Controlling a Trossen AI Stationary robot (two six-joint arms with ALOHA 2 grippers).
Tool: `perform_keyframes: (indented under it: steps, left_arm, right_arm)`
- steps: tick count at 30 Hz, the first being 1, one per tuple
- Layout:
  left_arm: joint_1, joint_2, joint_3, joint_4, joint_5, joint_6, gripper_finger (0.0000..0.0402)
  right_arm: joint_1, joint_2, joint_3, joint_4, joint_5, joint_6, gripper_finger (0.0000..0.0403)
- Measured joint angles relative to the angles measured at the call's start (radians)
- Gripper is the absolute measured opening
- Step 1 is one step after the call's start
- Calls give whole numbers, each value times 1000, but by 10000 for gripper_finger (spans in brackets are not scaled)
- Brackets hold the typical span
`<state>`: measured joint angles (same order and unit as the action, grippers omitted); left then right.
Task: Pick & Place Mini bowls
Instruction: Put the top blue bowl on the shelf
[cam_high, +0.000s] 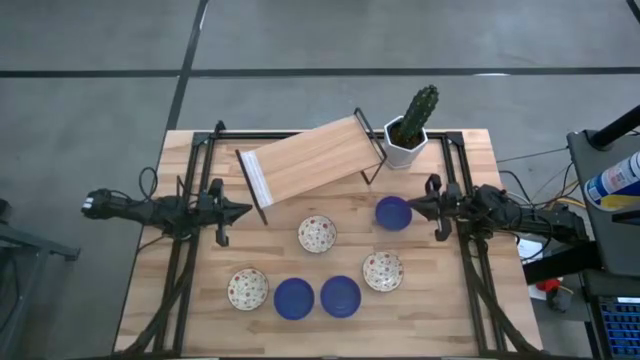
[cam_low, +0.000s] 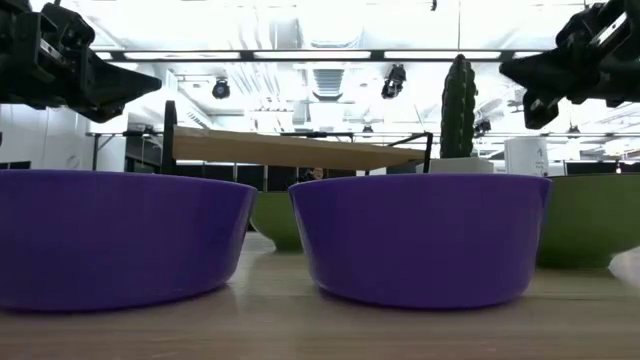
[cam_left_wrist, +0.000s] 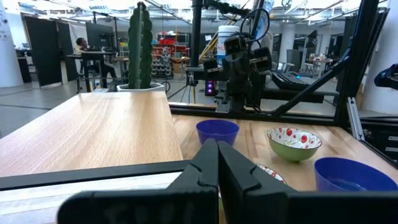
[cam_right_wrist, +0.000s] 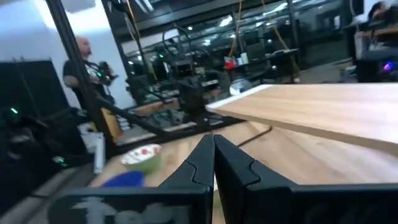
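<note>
Blue bowls, near edge: two deep blue mini bowls sit side by side at the near edge of the table (cam_high: 440, 320), one (cam_high: 293, 298) left of the other (cam_high: 340, 296), close together but apart. In the low view they fill the foreground (cam_low: 110, 235) (cam_low: 420, 235).
Patterned bowl, near left: a cream bowl with a red-green speckled inside (cam_high: 247, 288) stands just left of the blue pair.
Patterned bowl, near right: a second speckled bowl (cam_high: 382, 270) stands right of the blue pair, slightly farther back. Its outer wall is green.
Patterned bowl, centre: a third speckled bowl (cam_high: 317, 233) stands mid-table, apart from the others.
Blue bowl, right: a third blue bowl (cam_high: 392, 212) sits just in front of the right tool's tips.
Left tool (cam_high: 243, 211): fingers pressed together, nothing held. It hangs above the table at the left side, pointing toward the centre, next to the near end of the wooden board.
Right tool (cam_high: 413, 207): fingers pressed together, nothing held. It hangs at the right side, pointing toward the centre, beside the third blue bowl.
Wooden board (cam_high: 310, 160): a light plank on a black wire frame, lying slanted across the far half of the table.
Cactus pot (cam_high: 405, 145): a white hexagonal pot with an upright green cactus (cam_high: 420, 108), at the far right, beside the board's far end.
Room: a person (cam_right_wrist: 84, 62) shows beyond the table in the right wrist view.
</note>
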<state>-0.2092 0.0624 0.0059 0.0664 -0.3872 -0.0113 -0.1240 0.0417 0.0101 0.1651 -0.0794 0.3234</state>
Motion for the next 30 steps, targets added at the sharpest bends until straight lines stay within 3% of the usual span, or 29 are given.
perform_keyframes:
  steps: [5,11,24,28,30]
  left_arm:
    - [0,0,0,0,0,0,0]
    - [0,0,0,0,0,0,0]
    - [0,0,0,0,0,0,0]
    - [0,0,0,0,0,0,0]
    - [0,0,0,0,0,0,0]
  right_arm:
    - [19,79,36,2,-19,65,21]
    - [66,305,172,-30,-26,54,56]
    - [92,781,661,-816,-18,13,108]
    - [157,893,747,-935,-17,-60,109]
    - [199,948,773,-953,39,-108,109]
